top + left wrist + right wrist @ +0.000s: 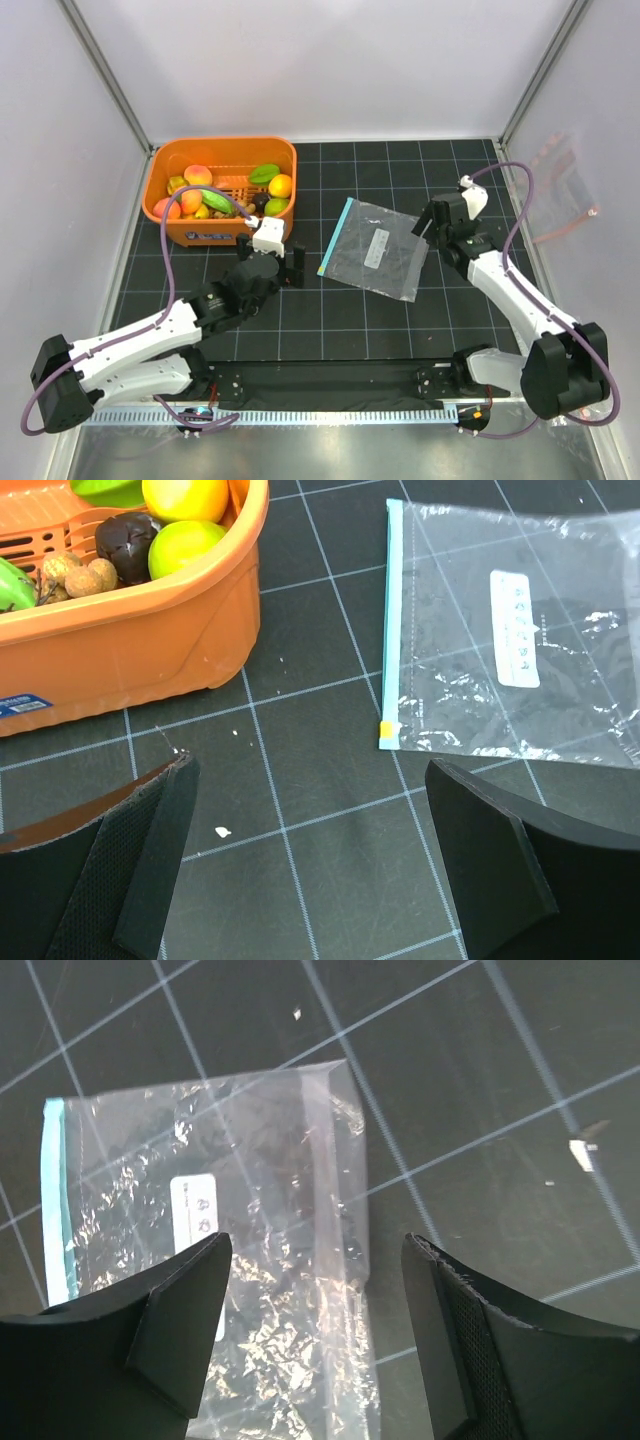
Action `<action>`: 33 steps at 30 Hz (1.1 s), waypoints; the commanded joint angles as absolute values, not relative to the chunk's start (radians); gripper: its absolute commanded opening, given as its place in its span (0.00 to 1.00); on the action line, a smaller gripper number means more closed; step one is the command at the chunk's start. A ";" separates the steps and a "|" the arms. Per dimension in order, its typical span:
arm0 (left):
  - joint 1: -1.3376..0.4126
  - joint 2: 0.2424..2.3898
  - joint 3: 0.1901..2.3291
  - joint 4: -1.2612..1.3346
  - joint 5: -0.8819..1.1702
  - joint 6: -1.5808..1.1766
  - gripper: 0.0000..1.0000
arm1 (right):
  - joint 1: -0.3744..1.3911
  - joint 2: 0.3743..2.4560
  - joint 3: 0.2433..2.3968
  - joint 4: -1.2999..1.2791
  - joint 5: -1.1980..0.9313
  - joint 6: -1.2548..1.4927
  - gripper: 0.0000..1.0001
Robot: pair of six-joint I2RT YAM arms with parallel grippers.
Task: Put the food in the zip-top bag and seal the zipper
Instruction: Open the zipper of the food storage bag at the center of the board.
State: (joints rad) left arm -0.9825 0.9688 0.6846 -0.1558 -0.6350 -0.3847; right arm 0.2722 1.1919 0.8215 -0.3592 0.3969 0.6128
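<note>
The food (pixel 225 190) lies piled in an orange basket (pixel 190 232): peaches, a lemon (pixel 185 495), a lime (pixel 185 545) and brown balls (pixel 80 575). The zip-top bag (pixel 375 248) lies flat and empty on the mat, its teal zipper (pixel 335 237) along the left edge. My left gripper (pixel 272 262) hovers open between basket and bag, its jaws (pixel 310 780) wide over bare mat with the bag's zipper (pixel 392 620) just ahead. My right gripper (pixel 428 228) stands open over the bag's right edge (pixel 340 1260), gripping nothing.
A second clear bag with a pink-red strip (pixel 560 195) leans on the right wall. The black gridded mat (pixel 340 320) covers the table between grey side walls. A dark purple toy fruit (pixel 130 542) sits in the basket corner.
</note>
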 commanded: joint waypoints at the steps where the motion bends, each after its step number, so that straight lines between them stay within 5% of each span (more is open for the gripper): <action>1: -0.983 0.965 0.727 -0.149 -0.644 -0.387 1.00 | 0.302 1.138 0.819 -0.385 0.529 0.626 0.76; 7: -0.983 0.945 0.726 -0.156 -0.669 -0.399 1.00 | 0.495 1.213 0.882 -0.370 0.613 0.580 0.74; 14: -0.983 0.865 0.707 -0.179 -0.779 -0.440 1.00 | 0.653 1.489 1.034 -0.319 0.529 0.641 0.70; 19: -0.983 0.750 0.666 -0.173 -0.848 -0.454 1.00 | 0.761 1.741 1.239 -0.380 0.655 0.713 0.74; 33: -0.983 0.607 0.611 -0.130 -0.813 -0.443 1.00 | 0.781 2.083 1.534 -0.469 0.738 0.741 0.75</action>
